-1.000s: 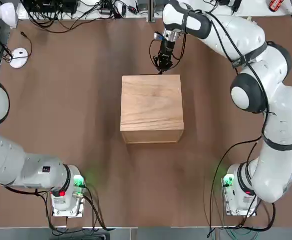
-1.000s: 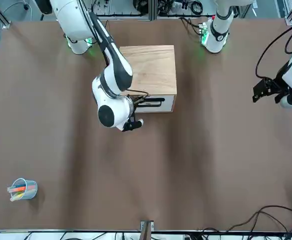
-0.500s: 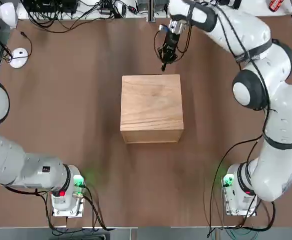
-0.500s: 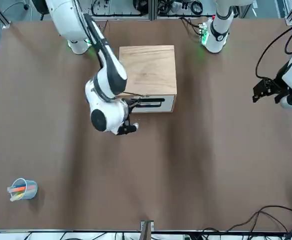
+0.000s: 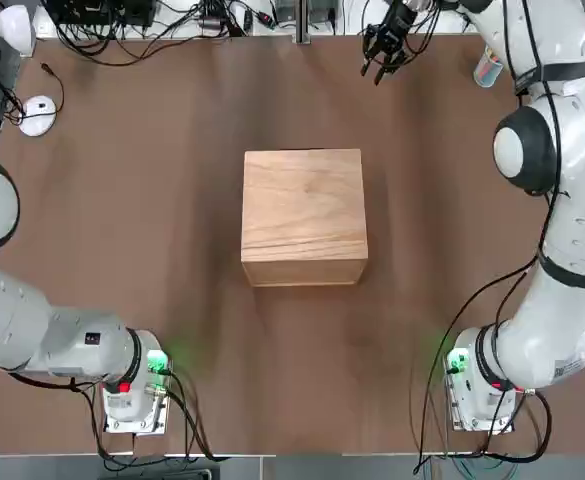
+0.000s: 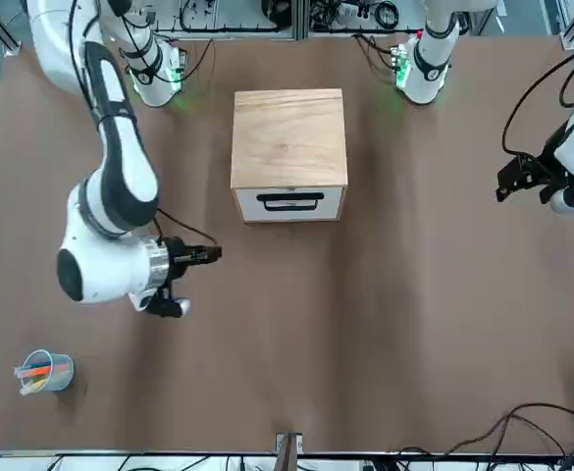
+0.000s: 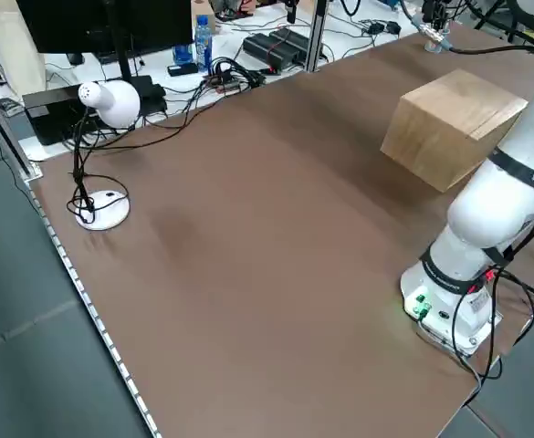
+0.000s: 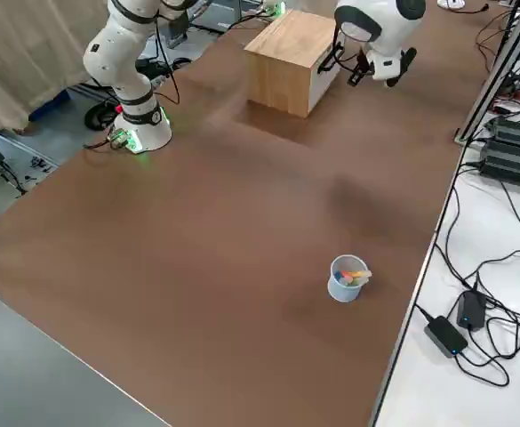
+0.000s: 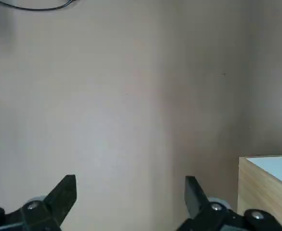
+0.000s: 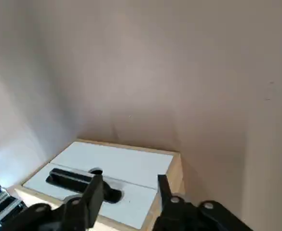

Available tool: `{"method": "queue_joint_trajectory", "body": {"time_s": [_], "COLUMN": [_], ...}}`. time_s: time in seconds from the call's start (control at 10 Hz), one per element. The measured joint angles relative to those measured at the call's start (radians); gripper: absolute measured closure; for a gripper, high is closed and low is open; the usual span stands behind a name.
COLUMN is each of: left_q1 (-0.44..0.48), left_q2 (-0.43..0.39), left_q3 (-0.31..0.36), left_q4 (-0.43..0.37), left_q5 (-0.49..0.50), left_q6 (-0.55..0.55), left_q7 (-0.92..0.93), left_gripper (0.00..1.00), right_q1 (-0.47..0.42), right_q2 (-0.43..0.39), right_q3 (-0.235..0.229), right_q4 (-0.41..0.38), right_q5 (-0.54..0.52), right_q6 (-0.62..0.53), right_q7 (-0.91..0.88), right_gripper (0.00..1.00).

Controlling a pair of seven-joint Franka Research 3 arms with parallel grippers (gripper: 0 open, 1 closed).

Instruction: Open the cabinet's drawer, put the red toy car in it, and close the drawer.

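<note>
Right gripper (image 6: 211, 255): fingers apart, empty, lower left of cabinet (image 6: 288, 139).
Drawer (image 6: 289, 203): shut (car unseen).
Left gripper (image 6: 510, 183): parked at frame's right edge, fingers spread wide.

counter (image 5: 152, 200): brown and matte, it carried the cabinet, cup, lamp and arms.
lamp base: white, it lay near the counter's far left corner in the top view, its cord trailing off the edge.
cup (image 6: 45, 372): pale blue and holding coloured pens, it stood alone near the counter's far right corner, well apart from the other things.
lamp (image 7: 109, 102): a white rounded head stood on a thin dark stem over a round white base, by the counter's edge.
bottle (image 7: 202, 43): clear with a blue cap, it stood upright behind the counter among black cables.
cables (image 5: 142, 25): black, they lay tangled along the far edge.
</note>
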Motion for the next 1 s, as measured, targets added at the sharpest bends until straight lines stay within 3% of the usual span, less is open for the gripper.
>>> {"method": "queue_joint_trajectory", "body": {"time_s": [0.3, 0.7, 1.0], "left_q1": [0.000, 0.000, 0.000], "left_q2": [0.000, 0.000, 0.000], "left_q3": [0.000, 0.000, 0.001], "left_q4": [0.002, 0.004, 0.006], "left_q5": [0.000, 0.000, 0.000], "left_q6": [0.001, 0.001, 0.001], "left_q7": [0.000, -0.001, -0.001], "left_gripper": [0.01, 0.01, 0.01], "right_q1": [-0.101, -0.241, -0.244], "right_q2": [-0.003, -0.048, -0.112], "right_q3": [-0.009, -0.025, -0.051], "right_q4": [0.012, 0.028, 0.047], "right_q5": [-0.001, -0.029, -0.315], "right_q6": [0.005, 0.000, 0.001], "right_q7": [-0.002, -0.004, -0.004], "right_gripper": [0.01, 0.00, 0.00]}}
